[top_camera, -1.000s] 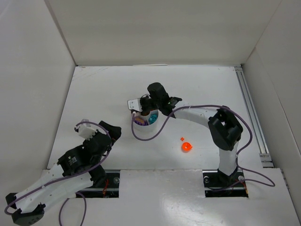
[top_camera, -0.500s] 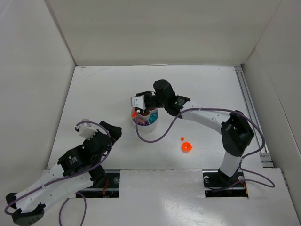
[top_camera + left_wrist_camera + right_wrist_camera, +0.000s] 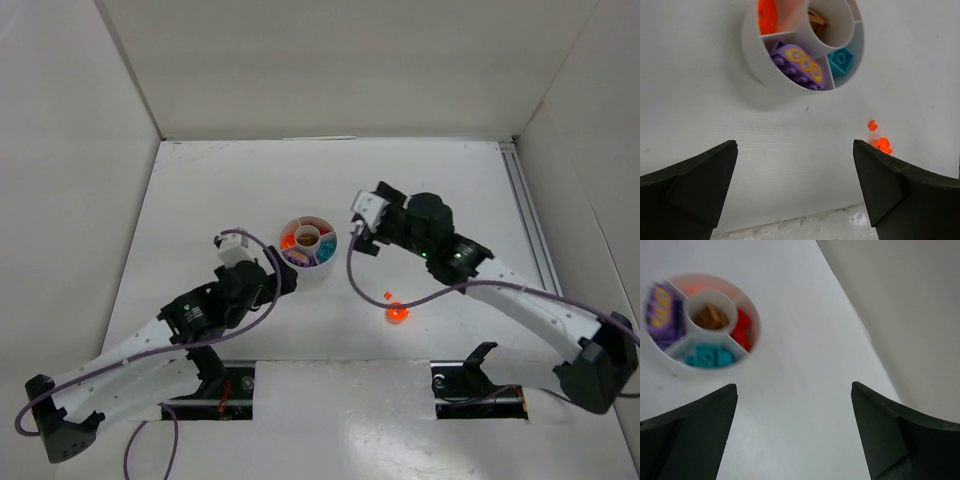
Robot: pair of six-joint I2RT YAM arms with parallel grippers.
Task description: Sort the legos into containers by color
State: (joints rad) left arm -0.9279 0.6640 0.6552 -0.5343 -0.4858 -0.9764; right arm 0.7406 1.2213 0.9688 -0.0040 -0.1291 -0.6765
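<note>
On the white bench [image 3: 450, 180] we see a small round white plastic dish [image 3: 757, 60] with coloured plastic bricks [image 3: 800, 62] inside | two orange plastic pieces [image 3: 397, 312] loose, right of it | left claw [image 3: 795, 170] and right claw [image 3: 795, 410] wide, empty

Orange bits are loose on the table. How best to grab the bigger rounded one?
Probably straight from above with the left end effector, open, fingers closing across the rounded middle of the bigger orange piece. It lies low on the table, clear of the tiny orange bit, sides free.
</note>
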